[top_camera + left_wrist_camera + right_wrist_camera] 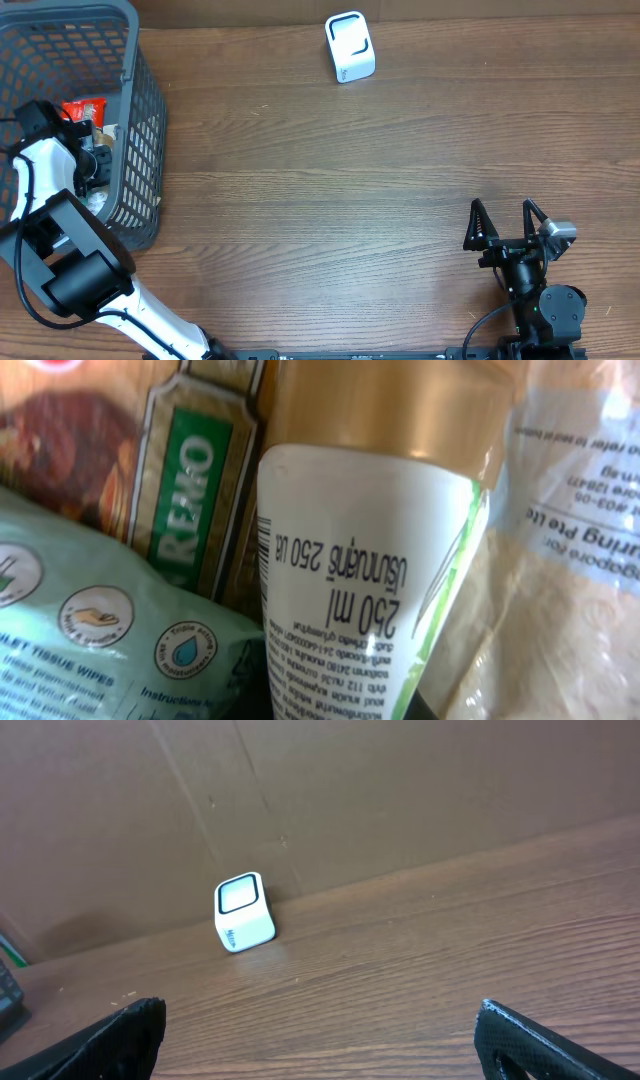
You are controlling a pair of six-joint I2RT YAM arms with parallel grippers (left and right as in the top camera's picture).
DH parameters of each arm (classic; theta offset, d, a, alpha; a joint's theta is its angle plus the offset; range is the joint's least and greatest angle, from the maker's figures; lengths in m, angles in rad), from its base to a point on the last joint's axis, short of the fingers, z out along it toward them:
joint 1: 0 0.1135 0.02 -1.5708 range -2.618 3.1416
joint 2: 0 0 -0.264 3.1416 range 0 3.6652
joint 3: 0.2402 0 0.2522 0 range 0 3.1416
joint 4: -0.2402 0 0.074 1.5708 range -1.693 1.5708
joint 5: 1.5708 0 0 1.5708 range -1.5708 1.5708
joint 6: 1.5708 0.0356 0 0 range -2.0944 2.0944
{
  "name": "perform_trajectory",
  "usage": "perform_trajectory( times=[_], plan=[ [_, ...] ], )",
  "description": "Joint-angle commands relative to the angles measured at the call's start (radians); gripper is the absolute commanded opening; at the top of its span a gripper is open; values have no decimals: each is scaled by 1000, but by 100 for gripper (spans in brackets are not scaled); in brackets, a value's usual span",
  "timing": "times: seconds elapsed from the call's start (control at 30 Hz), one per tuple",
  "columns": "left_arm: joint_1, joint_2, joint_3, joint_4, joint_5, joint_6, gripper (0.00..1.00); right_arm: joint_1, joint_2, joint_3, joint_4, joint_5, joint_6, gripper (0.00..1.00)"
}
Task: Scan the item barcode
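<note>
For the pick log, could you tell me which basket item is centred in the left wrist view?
The white bottle with the tan cap, marked 250 ml; the teal wipes pack and the clear bag only flank it.

Grey lattice basket; brown wood-grain table; white scanner, black-rimmed window; red packet; white-labelled bottle, black print, green edge stripe, tan cap; pale green wipes pack, white round icons; brown box, gold-framed green panel.

Left gripper far left, apparently closed; right gripper near right, jaws wide apart.
</note>
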Motion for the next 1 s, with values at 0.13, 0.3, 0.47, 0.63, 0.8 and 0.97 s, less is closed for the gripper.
perform_trajectory(
  times=[0.13, 0.3, 0.47, 0.63, 0.8, 0.97],
  plan=[
    [11, -170, 87, -40, -2, -175, 4, 7, -10, -11, 5, 3, 4, 100],
    [10, -352, 95, -19, 0, -264, 4, 7, -10, -11, 5, 3, 4, 100],
    [9, -517, 95, -2, 88, -296, 4, 7, -10, -11, 5, 3, 4, 100],
    [-5, -620, 95, 42, 129, -300, 4, 7, -10, -11, 5, 3, 4, 100],
    [-16, -671, 95, 72, 158, -299, 4, 7, -10, -11, 5, 3, 4, 100],
    [-16, -647, 91, 38, 150, -296, 4, 7, -10, -11, 5, 3, 4, 100]
  ],
)
